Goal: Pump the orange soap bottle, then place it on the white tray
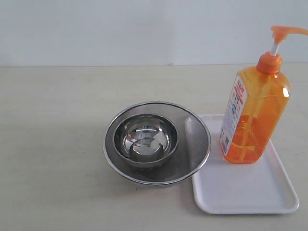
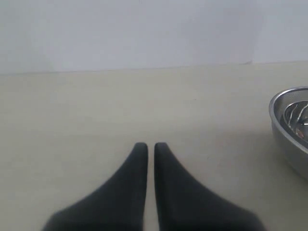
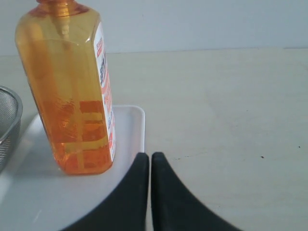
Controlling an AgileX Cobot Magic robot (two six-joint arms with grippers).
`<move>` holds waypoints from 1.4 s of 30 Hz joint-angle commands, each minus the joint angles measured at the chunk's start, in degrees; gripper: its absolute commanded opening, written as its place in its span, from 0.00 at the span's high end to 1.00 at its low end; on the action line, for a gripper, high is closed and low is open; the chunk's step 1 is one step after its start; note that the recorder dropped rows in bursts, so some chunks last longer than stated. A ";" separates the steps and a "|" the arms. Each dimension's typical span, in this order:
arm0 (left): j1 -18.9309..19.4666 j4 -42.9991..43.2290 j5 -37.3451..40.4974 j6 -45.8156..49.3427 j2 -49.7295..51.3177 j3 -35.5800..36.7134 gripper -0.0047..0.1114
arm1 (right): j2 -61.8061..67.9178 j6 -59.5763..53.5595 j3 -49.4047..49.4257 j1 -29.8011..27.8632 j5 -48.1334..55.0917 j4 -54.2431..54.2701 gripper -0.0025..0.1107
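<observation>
The orange soap bottle [image 1: 252, 113] stands upright on the far part of the white tray [image 1: 245, 192], its pump head pointing right. The right wrist view shows the same orange soap bottle [image 3: 72, 91] on the white tray [image 3: 127, 130]. My right gripper [image 3: 150, 156] is shut and empty, over the tray's edge, a short way from the bottle and not touching it. My left gripper [image 2: 150, 146] is shut and empty above bare table. Neither gripper shows in the exterior view.
A small steel bowl [image 1: 146, 139] sits inside a larger mesh steel bowl [image 1: 192, 139], which overlaps the tray's left edge. The steel bowl's rim [image 2: 284, 115] shows in the left wrist view, and the mesh bowl's rim [image 3: 8, 125] in the right wrist view. A pale wall runs behind the table.
</observation>
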 commanded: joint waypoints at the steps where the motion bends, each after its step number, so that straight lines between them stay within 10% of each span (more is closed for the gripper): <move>1: 0.25 -0.55 0.16 0.24 -0.22 0.22 0.92 | -0.31 0.00 0.23 -0.12 -0.15 -0.22 0.98; 42: 3.66 -0.57 0.16 0.24 -0.22 0.22 0.92 | -0.31 0.00 0.23 -0.12 -0.15 0.02 0.98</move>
